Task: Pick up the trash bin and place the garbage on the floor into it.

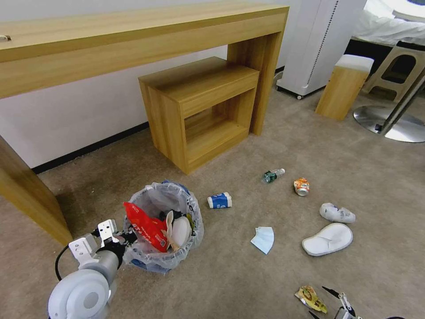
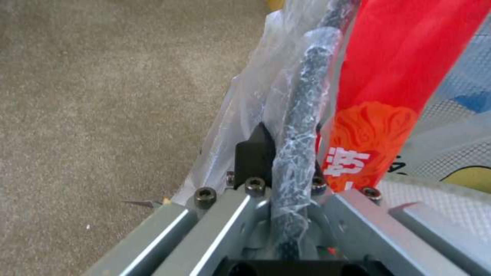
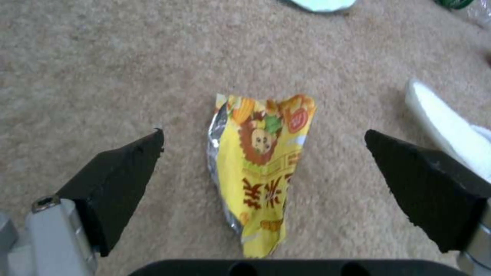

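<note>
The trash bin (image 1: pixel 164 208) stands on the beige floor (image 1: pixel 230 274), lined with a crinkled clear bag and holding a red wrapper (image 1: pixel 146 227) and white scraps. My left gripper (image 1: pixel 126 237) is shut on the bin's near rim (image 2: pixel 299 115), a black edge wrapped in plastic, with one black finger (image 2: pixel 254 151) outside it. My right gripper (image 3: pixel 264 132) hangs open just above a yellow wrapper (image 3: pixel 261 172), one finger on each side. On the carpet also lie a blue-white cup (image 1: pixel 219 200), a blue mask (image 1: pixel 263 239), a small bottle (image 1: pixel 272 175), an orange can (image 1: pixel 301 186), a white slipper and a crumpled white plastic bag.
A long wooden desk (image 1: pixel 133 40) runs along the wall, with an open wooden side unit (image 1: pixel 199 110) under it and a desk leg (image 1: pixel 31 199) near the bin. A white appliance (image 1: pixel 316 44), a padded stool (image 1: pixel 343 86) and a round metal base (image 1: pixel 392 124) stand at the back right.
</note>
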Motion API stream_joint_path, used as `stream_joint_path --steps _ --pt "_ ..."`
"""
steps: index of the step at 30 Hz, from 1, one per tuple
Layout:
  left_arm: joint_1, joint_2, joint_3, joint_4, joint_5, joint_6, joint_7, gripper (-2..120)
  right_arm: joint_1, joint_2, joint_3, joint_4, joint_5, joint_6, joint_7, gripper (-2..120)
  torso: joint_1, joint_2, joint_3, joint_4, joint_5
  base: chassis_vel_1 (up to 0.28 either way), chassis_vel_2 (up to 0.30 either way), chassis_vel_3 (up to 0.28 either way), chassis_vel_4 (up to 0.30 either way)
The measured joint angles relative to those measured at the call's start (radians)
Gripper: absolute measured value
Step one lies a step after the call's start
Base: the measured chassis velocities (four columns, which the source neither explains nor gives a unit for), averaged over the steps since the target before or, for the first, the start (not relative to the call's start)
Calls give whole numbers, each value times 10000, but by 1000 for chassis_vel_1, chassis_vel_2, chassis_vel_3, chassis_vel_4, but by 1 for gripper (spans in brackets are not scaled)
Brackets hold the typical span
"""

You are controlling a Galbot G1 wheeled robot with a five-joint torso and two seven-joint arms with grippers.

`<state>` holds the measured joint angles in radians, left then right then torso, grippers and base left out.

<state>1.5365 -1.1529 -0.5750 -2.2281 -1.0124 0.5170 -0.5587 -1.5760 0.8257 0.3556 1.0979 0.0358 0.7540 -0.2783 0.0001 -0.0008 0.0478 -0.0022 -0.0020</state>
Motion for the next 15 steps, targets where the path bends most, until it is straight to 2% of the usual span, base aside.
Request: stream_joint_path --steps 15 --pt "-15 59 13 32 -55 -17 0 0 23 139 -180 -137 146 -220 215 99 0 0 0 0 0 0 0 0 0"
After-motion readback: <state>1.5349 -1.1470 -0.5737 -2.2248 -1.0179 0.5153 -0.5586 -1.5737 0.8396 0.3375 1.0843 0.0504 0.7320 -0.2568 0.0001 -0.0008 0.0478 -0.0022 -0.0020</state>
